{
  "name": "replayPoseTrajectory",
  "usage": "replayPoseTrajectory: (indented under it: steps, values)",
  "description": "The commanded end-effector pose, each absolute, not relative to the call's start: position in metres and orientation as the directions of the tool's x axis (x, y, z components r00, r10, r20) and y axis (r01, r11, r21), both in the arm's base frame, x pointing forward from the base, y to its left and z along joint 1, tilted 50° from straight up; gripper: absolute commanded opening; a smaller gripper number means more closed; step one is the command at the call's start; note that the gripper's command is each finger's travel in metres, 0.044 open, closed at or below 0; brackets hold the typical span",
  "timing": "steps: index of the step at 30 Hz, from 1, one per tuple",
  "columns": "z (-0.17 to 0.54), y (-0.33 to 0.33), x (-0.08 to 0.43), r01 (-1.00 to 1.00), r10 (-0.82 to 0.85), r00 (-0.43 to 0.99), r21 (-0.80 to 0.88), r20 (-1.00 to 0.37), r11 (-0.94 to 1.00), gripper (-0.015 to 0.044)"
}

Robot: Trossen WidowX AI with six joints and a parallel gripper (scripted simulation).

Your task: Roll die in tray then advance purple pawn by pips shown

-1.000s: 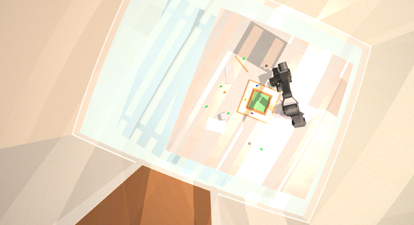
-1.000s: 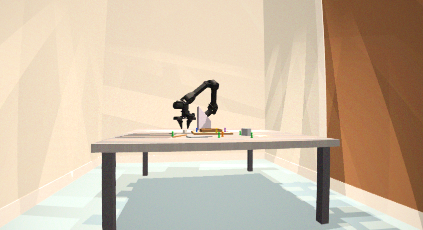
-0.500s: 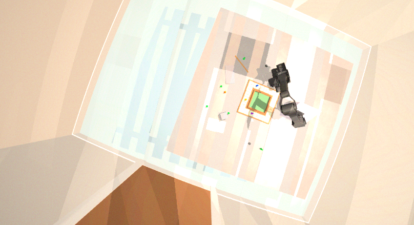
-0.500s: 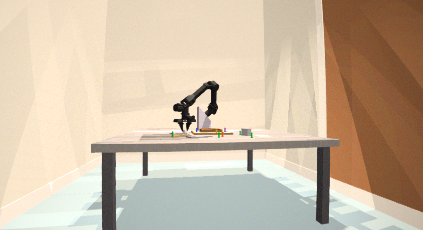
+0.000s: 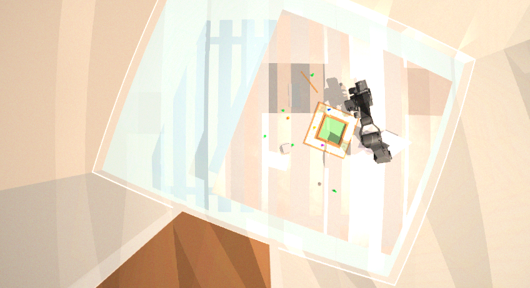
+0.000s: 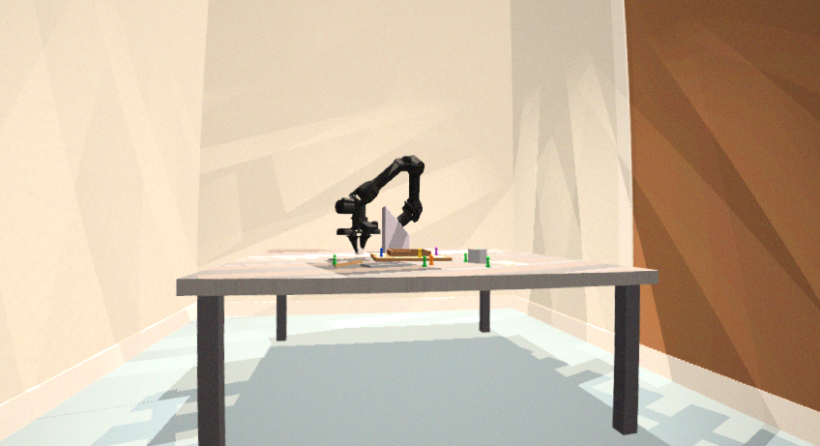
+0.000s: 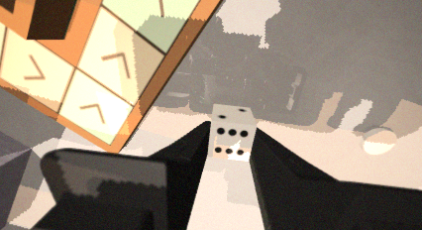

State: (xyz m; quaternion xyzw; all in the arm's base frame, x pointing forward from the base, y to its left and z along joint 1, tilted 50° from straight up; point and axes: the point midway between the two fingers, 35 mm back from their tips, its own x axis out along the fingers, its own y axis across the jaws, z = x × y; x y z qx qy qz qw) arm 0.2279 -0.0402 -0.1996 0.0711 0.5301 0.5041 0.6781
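Observation:
The white die (image 7: 232, 133) (image 6: 359, 251) is between the two black fingertips of my gripper (image 7: 229, 129) (image 6: 359, 252), which is shut on it, at or just above the table top. A face with two rows of three pips faces the wrist camera; a face with two pips shows above it. The purple pawn (image 5: 322, 145) (image 6: 436, 251) stands on the lower side of the board's track in the top view. The tray (image 5: 332, 130) (image 6: 407, 252) with a green floor sits in the middle of the square board (image 5: 344, 155) and holds nothing that I can see.
A blue pawn (image 5: 329, 109) (image 6: 380, 252) and a yellow pawn (image 5: 314, 127) (image 6: 420, 252) stand on the board. Green pawns, an orange pawn (image 5: 287, 117) (image 6: 431, 259), a grey block (image 5: 285, 148) (image 6: 477, 255) and an orange stick (image 5: 309, 82) are around it. A pale upright panel (image 6: 394, 234) stands near the arm's base.

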Motion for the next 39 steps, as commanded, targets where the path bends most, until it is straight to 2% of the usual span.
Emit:
replayPoseTrajectory:
  steps: [1,9,16,28,39]
  values:
    - [-0.179,-0.067,0.236,-0.616,0.749,-0.059,0.614,-0.66,0.493,0.0]
    - [-0.126,-0.115,0.233,-0.616,0.75,-0.061,0.616,-0.659,0.491,0.0]
    - [-0.121,-0.118,0.233,-0.602,0.75,-0.061,0.624,-0.659,0.499,0.0]
    - [-0.102,-0.098,0.248,-0.311,0.741,-0.058,0.718,-0.669,0.623,0.0]
    - [-0.085,-0.077,0.259,-0.012,0.736,-0.056,0.737,-0.675,0.675,0.0]
